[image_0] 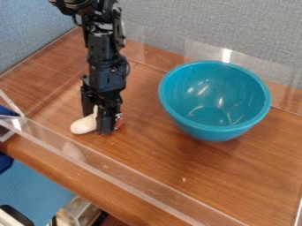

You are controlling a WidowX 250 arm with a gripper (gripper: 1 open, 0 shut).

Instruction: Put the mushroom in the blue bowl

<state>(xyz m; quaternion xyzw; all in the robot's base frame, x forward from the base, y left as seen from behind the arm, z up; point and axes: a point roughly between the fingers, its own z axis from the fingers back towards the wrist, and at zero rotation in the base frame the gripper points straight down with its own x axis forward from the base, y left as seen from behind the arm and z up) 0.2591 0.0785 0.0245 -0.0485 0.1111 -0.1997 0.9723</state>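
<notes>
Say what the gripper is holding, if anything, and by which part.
Apparently the small mushroom, gripped near its cap; the dark gripper hides the exact place.

This looks like a lab or a test bench, though the view is too tight to be sure. 1 black robot arm [104, 62] reaches down over a brown wood-look table [218, 181]. Clear plastic strips [112, 174] run along its near side, and a see-through panel stands at the back. Behind are plain grey, textured walls [189, 26] that meet in a corner at the left, much like office partitions. Blue flooring [35, 190] shows at the lower left.
</notes>
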